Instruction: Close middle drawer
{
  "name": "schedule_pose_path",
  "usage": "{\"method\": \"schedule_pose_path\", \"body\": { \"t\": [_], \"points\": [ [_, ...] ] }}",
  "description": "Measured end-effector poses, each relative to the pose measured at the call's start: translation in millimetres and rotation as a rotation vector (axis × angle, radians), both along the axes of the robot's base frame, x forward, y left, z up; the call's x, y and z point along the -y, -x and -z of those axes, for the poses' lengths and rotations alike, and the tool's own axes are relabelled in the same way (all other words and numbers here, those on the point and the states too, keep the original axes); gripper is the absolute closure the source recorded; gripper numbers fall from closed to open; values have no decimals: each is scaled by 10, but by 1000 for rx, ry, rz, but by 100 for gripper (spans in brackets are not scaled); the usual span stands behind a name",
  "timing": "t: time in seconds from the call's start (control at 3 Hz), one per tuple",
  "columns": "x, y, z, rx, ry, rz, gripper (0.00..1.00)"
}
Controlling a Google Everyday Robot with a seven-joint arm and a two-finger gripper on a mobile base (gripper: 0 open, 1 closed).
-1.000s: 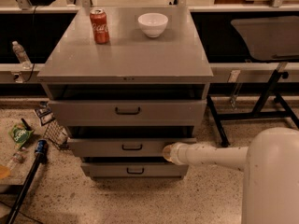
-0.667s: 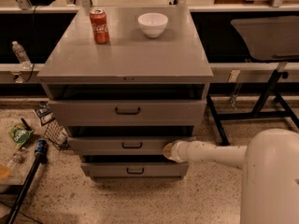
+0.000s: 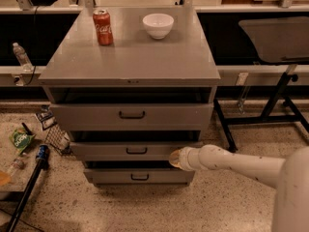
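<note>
The robot's arm (image 3: 236, 166) is showing as a smooth, off-white tube, catching soft light along its upper side and widening into a bulky, rounded white shell (image 3: 292, 192) at the lower right edge of the frame. A thicker white collar (image 3: 189, 158) is ringing its narrow end, where the claw (image 3: 174, 158) is appearing amber-tan, just right of lower centre.

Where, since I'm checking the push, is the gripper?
In the camera view, the gripper is at the right end of the middle drawer front, above the lowest drawer.
</note>
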State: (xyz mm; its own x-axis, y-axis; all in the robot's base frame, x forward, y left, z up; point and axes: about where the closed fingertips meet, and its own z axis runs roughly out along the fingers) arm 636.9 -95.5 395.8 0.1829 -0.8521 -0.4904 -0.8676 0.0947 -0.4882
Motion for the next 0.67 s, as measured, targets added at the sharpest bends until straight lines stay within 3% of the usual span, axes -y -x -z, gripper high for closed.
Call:
{"method": "schedule_pose_path", "body": {
  "t": [0.33, 0.67],
  "points": [
    [4, 500, -719, -106, -190, 18, 100],
    [33, 657, -1186, -127, -337, -14, 100]
  ]
}}
